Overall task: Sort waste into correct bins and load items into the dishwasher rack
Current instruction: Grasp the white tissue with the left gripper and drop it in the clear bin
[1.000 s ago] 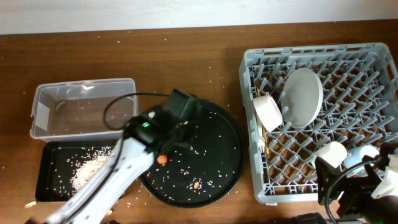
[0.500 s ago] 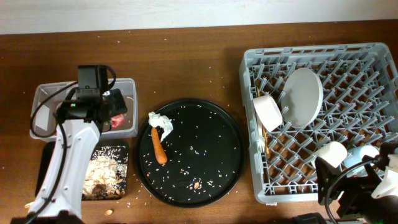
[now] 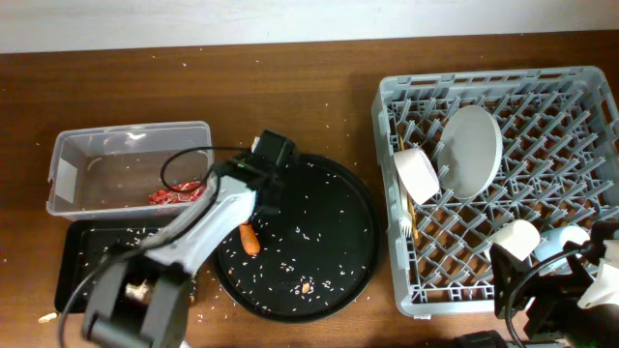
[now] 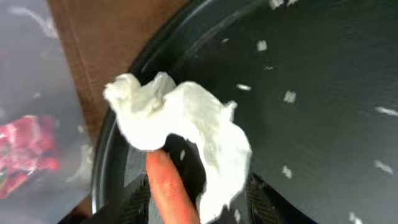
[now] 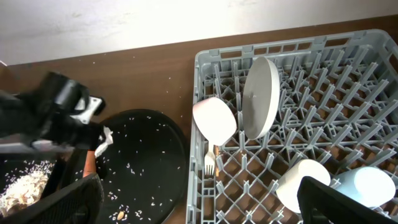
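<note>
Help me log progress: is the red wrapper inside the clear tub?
Inside. The red wrapper lies within the walls of the clear tub, seen from overhead.

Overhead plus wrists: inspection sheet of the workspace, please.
Surface: wooden table, rice grains scattered.
Job's things: tissue and carrot on round black tray; red wrapper in clear tub; rice in black rectangular tray; plate, bowl, white cup, bluish cup, fork in rack.
Clutter: rice and a scrap on the round tray.
Grippers: left gripper open, straddling tissue; right gripper open, empty, by rack.
Cables: black loop on left arm, over tub.
Surroundings: pale wall behind table.
</note>
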Available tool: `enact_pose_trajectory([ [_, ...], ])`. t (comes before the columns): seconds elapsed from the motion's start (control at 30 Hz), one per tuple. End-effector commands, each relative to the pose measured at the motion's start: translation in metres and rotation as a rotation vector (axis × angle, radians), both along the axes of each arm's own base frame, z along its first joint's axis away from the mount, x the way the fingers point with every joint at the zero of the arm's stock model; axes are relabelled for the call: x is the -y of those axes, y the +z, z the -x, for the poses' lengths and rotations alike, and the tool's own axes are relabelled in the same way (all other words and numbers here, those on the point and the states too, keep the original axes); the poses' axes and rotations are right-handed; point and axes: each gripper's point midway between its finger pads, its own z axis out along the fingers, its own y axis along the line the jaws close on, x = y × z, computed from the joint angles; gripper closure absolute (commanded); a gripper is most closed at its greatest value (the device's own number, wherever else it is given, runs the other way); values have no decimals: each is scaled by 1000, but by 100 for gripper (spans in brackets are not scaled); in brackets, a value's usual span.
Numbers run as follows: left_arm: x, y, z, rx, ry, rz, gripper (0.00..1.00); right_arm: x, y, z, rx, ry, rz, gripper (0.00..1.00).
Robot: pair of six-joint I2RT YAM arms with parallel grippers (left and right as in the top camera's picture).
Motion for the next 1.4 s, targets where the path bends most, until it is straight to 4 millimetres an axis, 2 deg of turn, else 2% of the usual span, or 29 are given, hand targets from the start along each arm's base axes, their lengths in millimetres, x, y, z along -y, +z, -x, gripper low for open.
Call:
enact_pose_trajectory([
  [0.0,-8,-25,-10,1,44,-56,51,-1,1,1,3,7,-8,1],
  [0.03,-7,-30,-12,0,41,-56,51,-1,1,1,4,7,-8,1],
  [0.07,-6,-32,-14,6,41,-53,57,-1,1,1,3,7,-8,1],
  [0.13,2,-30,-17,13,32,-10,85,-1,1,1,3,7,-8,1],
  [0.2,19,-25,-18,-9,-35,58,100,-1,1,1,3,7,-8,1],
  [0.27,26,-12,-17,-15,-52,98,100,-1,1,1,3,7,-8,1],
  [0.33,26,14,-16,10,-54,111,100,-1,1,1,3,7,-8,2],
  [0.4,26,62,-15,79,-57,143,100,-1,1,1,3,7,-8,1],
  [0.43,24,80,-14,112,-58,154,100,-1,1,1,3,7,-8,1],
  [0.5,10,110,-13,190,-32,140,100,-1,1,1,3,7,-8,1],
  [0.57,-23,139,-16,284,48,99,100,-1,1,1,3,7,-8,1],
  [0.63,-64,151,-24,329,145,73,100,-1,1,1,3,7,-8,1],
  [0.7,-86,148,-29,328,207,60,100,-1,1,1,3,7,-8,1],
  [0.77,-123,134,-41,313,309,46,100,-1,1,1,3,7,-8,1],
  [0.8,-130,128,-45,304,329,53,99,-1,1,1,3,7,-8,1],
  [0.83,-133,119,-50,286,338,85,80,-1,1,1,3,7,-8,1],
  [0.87,-128,113,-50,258,311,125,67,-1,1,1,3,7,-8,1],
  [0.93,-102,110,-40,188,237,236,35,-1,1,1,2,7,-8,2],
  [1.0,-70,116,-19,128,156,292,8,-1,1,1,2,7,-7,2],
  [1.03,-60,116,-8,102,125,278,2,-1,1,1,2,7,-7,1],
  [1.1,-33,109,17,23,55,245,2,-1,1,1,2,7,-7,1],
  [1.13,-23,101,25,-8,47,246,4,-1,1,1,2,7,-7,1],
  [1.2,-10,78,41,-55,98,263,1,-1,1,1,2,7,-7,2],
  [1.27,-9,55,52,-85,138,265,1,-1,1,1,2,7,-7,1],
  [1.3,-13,37,61,-113,178,262,16,-1,1,1,2,6,-8,1],
  [1.37,-15,20,69,-132,199,264,17,-1,1,1,2,7,-7,1],
])
